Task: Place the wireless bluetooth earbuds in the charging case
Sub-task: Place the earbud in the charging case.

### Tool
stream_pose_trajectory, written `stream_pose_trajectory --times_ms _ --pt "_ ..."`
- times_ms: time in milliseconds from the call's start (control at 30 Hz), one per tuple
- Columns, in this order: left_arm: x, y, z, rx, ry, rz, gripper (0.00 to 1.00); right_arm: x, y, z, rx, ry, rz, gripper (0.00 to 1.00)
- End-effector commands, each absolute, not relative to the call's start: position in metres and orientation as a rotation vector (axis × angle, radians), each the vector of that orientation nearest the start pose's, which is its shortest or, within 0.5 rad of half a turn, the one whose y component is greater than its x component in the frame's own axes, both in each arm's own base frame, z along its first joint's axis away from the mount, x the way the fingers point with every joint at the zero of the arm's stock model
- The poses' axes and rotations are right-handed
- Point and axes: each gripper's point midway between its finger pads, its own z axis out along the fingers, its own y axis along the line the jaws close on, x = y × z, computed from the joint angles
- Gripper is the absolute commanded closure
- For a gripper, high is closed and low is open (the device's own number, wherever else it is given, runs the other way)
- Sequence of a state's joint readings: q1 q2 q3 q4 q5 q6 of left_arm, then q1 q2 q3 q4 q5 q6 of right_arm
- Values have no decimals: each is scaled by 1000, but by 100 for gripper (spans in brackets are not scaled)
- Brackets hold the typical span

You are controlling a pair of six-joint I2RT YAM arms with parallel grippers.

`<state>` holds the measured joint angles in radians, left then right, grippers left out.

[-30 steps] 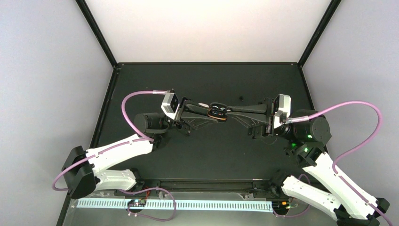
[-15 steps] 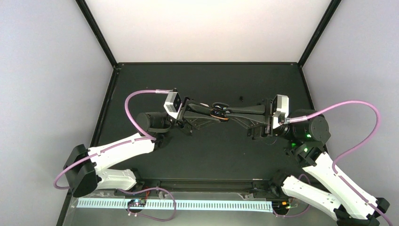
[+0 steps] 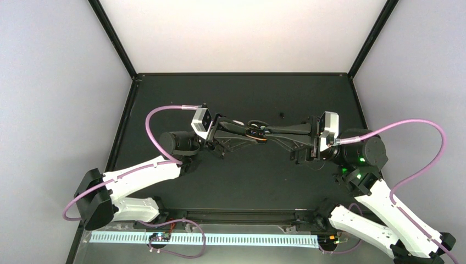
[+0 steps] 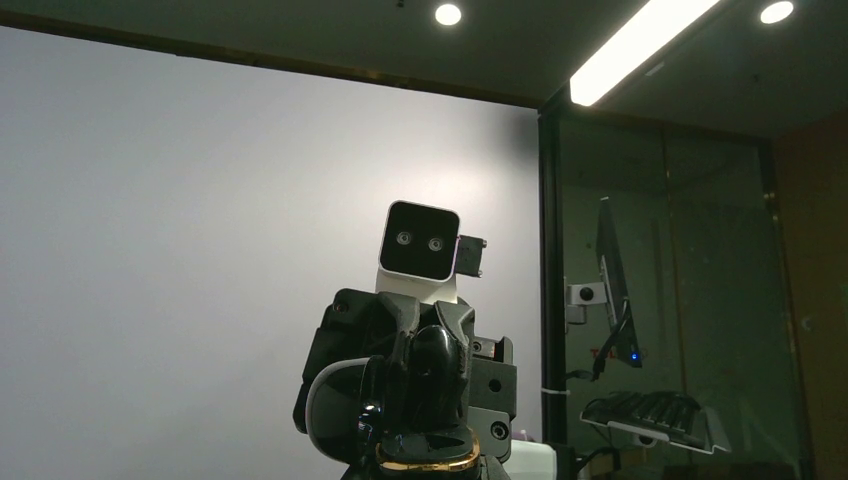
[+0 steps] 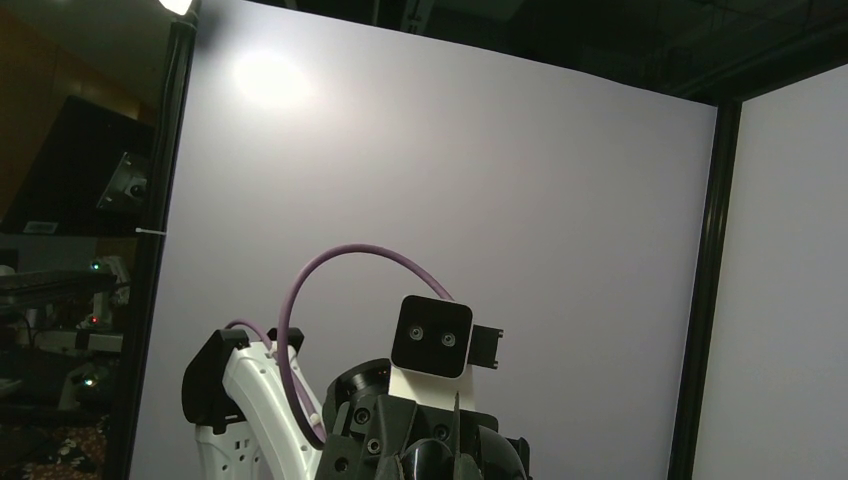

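Both grippers meet tip to tip above the middle of the table. My left gripper is shut on the charging case, which lies open with a dark inside and a gold-orange rim. Its white lid sticks out on the far side. In the left wrist view the gold rim sits at the bottom edge and the white-edged lid stands to its left. My right gripper is shut, its fingertips pressed against the case. The earbuds are hidden; I cannot tell whether one sits between the right fingers.
A small black bit lies on the black table beyond the grippers. White walls and black corner posts close in the far side. Purple cables loop out from both wrists.
Both grippers, still joined at the case, have hardly moved. Neither grip has changed.
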<state>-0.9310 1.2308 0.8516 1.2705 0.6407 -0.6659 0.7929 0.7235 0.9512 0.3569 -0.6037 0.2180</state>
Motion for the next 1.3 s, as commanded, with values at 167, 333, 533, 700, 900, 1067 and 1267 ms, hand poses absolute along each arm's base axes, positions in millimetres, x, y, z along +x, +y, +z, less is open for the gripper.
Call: stream_pose_trajectory --times_ms 167,333,533,700,900,1067,1267 --pt "92 -294 518 777 509 -1646 99 94 230 519 -827 843 1195 99" --pt "91 -292 519 769 501 -1635 98 100 231 517 -808 875 1194 99" --pt "92 -291 517 760 508 -1630 99 106 231 513 -784 906 1184 96" --pt "92 -290 517 758 508 -1629 98 108 230 514 -772 912 1178 90" --pt "93 -292 514 760 518 -1633 98 109 229 514 -764 916 1174 89" --pt "93 -293 512 762 525 -1636 98 110 229 514 -760 920 1170 86" --pt "93 -295 511 769 528 -1637 98 113 229 515 -748 929 1161 84"
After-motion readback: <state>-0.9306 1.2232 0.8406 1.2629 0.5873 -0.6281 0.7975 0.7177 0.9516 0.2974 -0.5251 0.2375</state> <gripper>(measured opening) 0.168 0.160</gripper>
